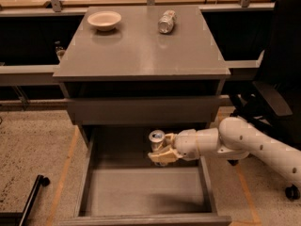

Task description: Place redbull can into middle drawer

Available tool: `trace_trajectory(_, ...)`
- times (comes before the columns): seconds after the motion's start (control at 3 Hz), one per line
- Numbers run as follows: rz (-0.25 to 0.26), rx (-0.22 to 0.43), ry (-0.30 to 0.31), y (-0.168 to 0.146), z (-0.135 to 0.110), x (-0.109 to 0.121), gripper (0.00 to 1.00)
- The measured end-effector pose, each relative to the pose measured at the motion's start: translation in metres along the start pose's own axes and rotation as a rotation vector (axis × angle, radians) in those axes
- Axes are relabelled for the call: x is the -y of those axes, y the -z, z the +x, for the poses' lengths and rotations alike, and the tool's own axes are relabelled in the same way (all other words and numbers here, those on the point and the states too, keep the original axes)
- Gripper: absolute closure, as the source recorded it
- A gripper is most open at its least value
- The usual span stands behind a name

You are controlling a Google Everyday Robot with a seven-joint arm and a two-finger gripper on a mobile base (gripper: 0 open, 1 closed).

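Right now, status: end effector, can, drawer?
End effector shut on redbull can, upright, over rear of open middle drawer. Not released yet. Bowl, second can up on cabinet top, out of the way.

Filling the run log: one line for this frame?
phase: placing | gripper: shut on redbull can, upright | position: over rear of open middle drawer | released: no

Arm [254,145]: white, enters from the right, forearm sloping up leftward.
Wrist [188,145]: roughly level, pointing left.
End effector [160,155]: low, mid-view, fingers apparently clasped around the redbull can [156,138].
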State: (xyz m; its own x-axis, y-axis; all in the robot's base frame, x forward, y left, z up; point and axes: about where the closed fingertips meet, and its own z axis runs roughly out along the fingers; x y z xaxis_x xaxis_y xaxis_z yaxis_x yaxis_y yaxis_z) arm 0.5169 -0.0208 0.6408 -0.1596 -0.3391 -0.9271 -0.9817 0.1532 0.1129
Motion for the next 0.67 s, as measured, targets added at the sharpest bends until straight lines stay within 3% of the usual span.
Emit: trace_trajectory(0.67,-0.030,0.036,-0.038,-0.024,0.018,-0.005,1.00)
